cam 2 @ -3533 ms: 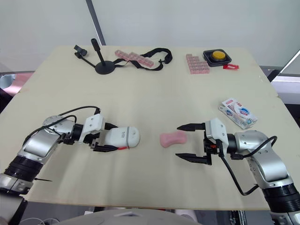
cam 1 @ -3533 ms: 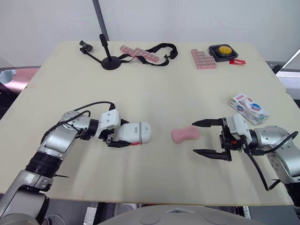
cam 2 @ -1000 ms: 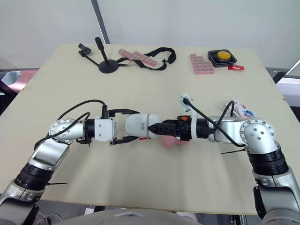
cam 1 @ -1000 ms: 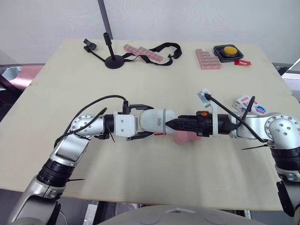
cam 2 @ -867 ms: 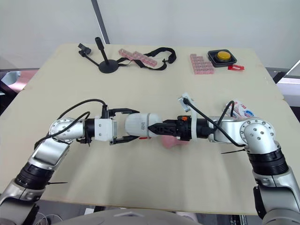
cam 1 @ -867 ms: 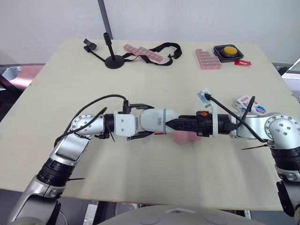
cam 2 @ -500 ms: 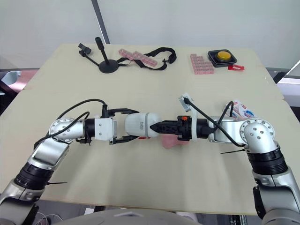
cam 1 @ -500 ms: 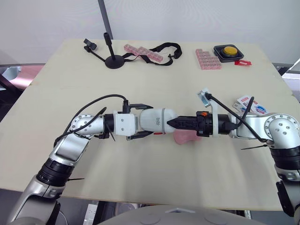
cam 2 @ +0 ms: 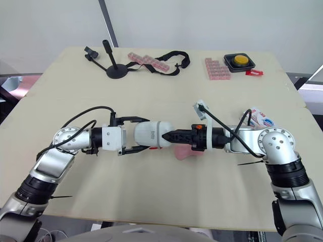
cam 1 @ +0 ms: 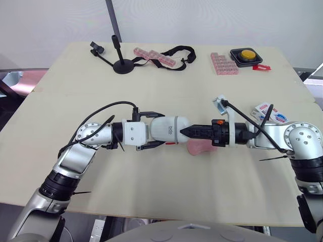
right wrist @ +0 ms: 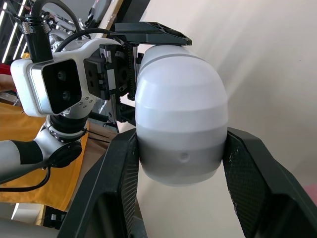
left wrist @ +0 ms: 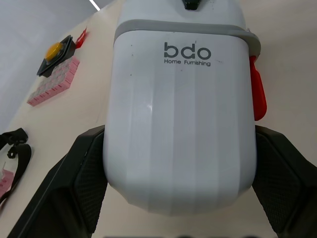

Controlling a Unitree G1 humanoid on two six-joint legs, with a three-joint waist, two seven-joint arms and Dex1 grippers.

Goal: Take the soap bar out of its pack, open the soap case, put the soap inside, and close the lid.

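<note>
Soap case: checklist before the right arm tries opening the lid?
1. Left gripper clamped on the soap case body: ok.
2. Right gripper fingers flank the lid end: ok.
3. Lid open: not ok, the seam is shut.
4. Red latch released: cannot tell.
5. Soap bar out of the soap pack, lying on the table: ok.

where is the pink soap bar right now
In the head views, the soap bar lies on the table near its middle, partly under the right gripper, just right of the white soap case.
</note>
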